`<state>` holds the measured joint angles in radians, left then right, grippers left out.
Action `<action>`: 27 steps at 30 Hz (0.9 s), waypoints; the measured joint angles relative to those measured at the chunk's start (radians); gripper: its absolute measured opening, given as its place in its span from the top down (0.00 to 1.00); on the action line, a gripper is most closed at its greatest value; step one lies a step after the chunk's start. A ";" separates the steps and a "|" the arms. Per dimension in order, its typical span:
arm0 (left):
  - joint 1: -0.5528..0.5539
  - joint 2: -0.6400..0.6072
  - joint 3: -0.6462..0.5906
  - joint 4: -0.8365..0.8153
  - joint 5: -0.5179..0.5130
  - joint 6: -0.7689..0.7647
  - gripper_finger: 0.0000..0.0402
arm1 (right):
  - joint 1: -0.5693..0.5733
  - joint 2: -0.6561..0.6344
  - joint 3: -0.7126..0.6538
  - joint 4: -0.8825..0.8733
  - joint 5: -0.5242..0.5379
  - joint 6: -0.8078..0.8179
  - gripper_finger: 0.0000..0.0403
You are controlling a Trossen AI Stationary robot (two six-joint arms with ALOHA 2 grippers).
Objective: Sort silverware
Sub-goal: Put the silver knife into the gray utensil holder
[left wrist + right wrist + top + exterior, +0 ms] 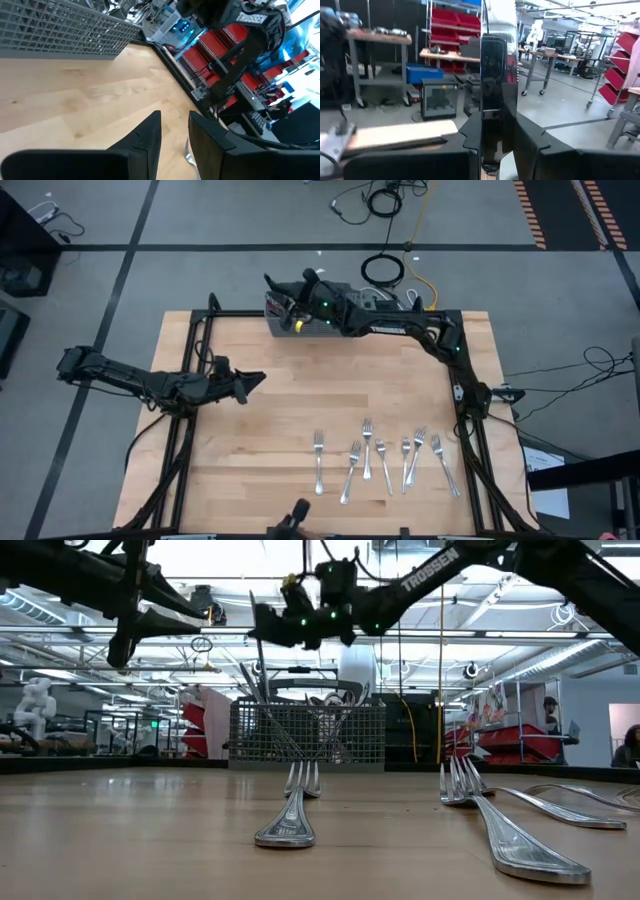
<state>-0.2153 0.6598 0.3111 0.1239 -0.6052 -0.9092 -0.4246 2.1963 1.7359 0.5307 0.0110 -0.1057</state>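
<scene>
Several forks (pixel 385 460) of the silverware lie flat on the wooden table near its front edge, and they show close up in the low view (pixel 290 815). At the far edge stands a grey mesh basket (pixel 300 735) with more cutlery upright in it. My right gripper (pixel 272 283) hovers above the basket, shut on a flat shiny strip that looks like a table knife (pixel 493 75). My left gripper (pixel 256 379) hangs over the table's left part. Its fingers (pixel 150 135) stand a narrow gap apart with nothing between them. My right gripper pinches the knife's narrow edges (pixel 493 107) between its two fingers. The fingers lie level, reach toward the table's left and cross the knife. The knife stands upright in the hold, its lower end reaching down to the basket's top. Which end is up I cannot tell.
Bare wood lies between the basket (pixel 285 327) and the row of forks. Black frame rails (pixel 190 360) run along the table's left and right sides. Beyond the far edge are cables on the floor and workshop shelves with red bins (pixel 220 55).
</scene>
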 joint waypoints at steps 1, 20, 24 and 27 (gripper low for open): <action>0.000 0.000 0.000 -0.008 0.000 0.000 0.74 | -0.006 0.011 0.000 0.002 -0.007 -0.009 0.88; 0.000 0.001 0.000 -0.013 -0.001 0.000 0.74 | -0.058 0.039 0.000 -0.117 0.019 -0.004 0.64; 0.000 0.001 0.000 -0.013 -0.002 0.000 0.74 | -0.061 0.033 0.000 -0.146 0.051 0.014 0.48; 0.000 0.001 0.000 -0.013 -0.001 0.000 0.74 | -0.060 0.008 -0.001 -0.212 0.055 0.011 0.47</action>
<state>-0.2153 0.6605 0.3111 0.1112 -0.6066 -0.9092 -0.4849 2.2046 1.7351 0.3188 0.0664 -0.0943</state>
